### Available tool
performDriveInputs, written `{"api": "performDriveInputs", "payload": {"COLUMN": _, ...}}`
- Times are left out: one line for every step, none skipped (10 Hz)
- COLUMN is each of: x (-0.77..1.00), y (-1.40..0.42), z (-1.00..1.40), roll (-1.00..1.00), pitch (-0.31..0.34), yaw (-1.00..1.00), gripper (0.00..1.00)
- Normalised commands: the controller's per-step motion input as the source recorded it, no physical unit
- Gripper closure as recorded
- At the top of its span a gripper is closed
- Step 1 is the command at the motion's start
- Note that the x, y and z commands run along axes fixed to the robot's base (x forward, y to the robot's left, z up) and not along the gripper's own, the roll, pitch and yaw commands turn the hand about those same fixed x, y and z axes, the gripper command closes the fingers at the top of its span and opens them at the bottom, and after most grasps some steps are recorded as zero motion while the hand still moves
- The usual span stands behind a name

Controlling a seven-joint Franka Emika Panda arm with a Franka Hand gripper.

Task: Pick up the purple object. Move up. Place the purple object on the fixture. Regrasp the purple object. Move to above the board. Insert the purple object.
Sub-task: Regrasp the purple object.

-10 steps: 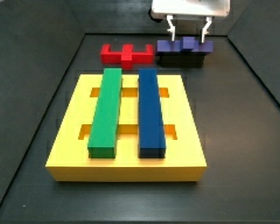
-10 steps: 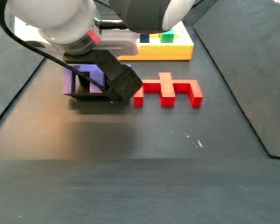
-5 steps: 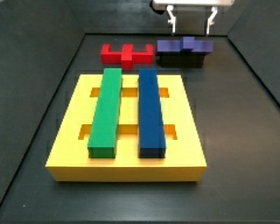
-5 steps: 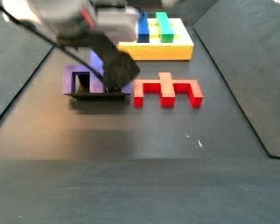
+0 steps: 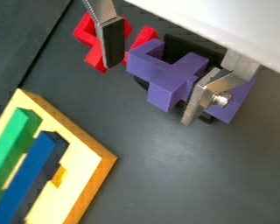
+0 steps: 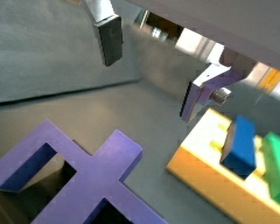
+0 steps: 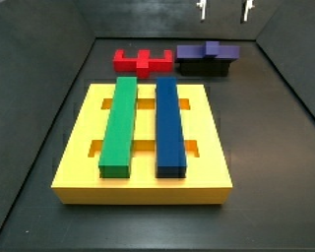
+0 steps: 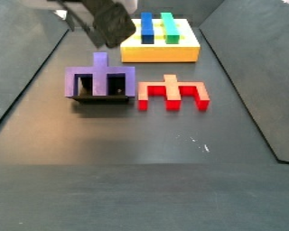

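End effector (image 7: 224, 10) spread above purple object (image 7: 207, 49) on fixture (image 7: 204, 67), red piece (image 7: 141, 61) just beside, yellow board (image 7: 145, 187) well apart

Below the gripper (image 5: 157, 68), whose silver fingers (image 5: 108, 37) carry dark pads, the purple object (image 5: 166, 73) sits on the black fixture (image 8: 101, 99). Beside that lies a red piece (image 8: 172, 92). Farther from the gripper, a yellow board (image 7: 145, 187) holds one green bar (image 7: 118, 125) and one blue bar (image 7: 169, 125). The floor (image 8: 147, 171) is dark grey.
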Motion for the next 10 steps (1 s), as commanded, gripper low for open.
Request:
{"api": "performDriveInputs", "payload": {"x": 0.00, "y": -0.22, "z": 0.02, "roll": 1.00, "pitch": 0.000, "yaw": 0.00, "gripper": 0.00}}
{"api": "performDriveInputs", "payload": {"x": 0.00, "y": -0.22, "z": 0.03, "roll": 1.00, "pitch": 0.000, "yaw": 0.00, "gripper": 0.00}}
{"api": "performDriveInputs", "payload": {"x": 0.00, "y": -0.22, "z": 0.03, "roll": 1.00, "pitch": 0.020, "yaw": 0.00, "gripper": 0.00}}
{"api": "performDriveInputs", "payload": {"x": -0.05, "y": -0.09, "z": 0.04, "roll": 1.00, "pitch": 0.051, "yaw": 0.00, "gripper": 0.00}}
{"api": "performDriveInputs", "payload": {"x": -0.12, "y": 0.00, "z": 0.04, "roll": 1.00, "pitch": 0.094, "yaw": 0.00, "gripper": 0.00}}
{"api": "performDriveInputs", "payload": {"x": -0.15, "y": 0.08, "z": 0.09, "roll": 1.00, "pitch": 0.091, "yaw": -0.01, "gripper": 0.00}}
{"api": "performDriveInputs", "payload": {"x": -0.16, "y": 0.07, "z": 0.11, "roll": 1.00, "pitch": 0.100, "yaw": -0.02, "gripper": 0.00}}
{"api": "performDriveInputs", "payload": {"x": -0.17, "y": 0.06, "z": 0.15, "roll": 1.00, "pitch": 0.103, "yaw": -0.03, "gripper": 0.00}}
{"api": "performDriveInputs", "payload": {"x": -0.16, "y": 0.05, "z": 0.17, "roll": 1.00, "pitch": 0.106, "yaw": -0.02, "gripper": 0.00}}
{"api": "performDriveInputs", "payload": {"x": -0.17, "y": 0.11, "z": 0.09, "roll": 1.00, "pitch": 0.097, "yaw": -0.05, "gripper": 0.00}}
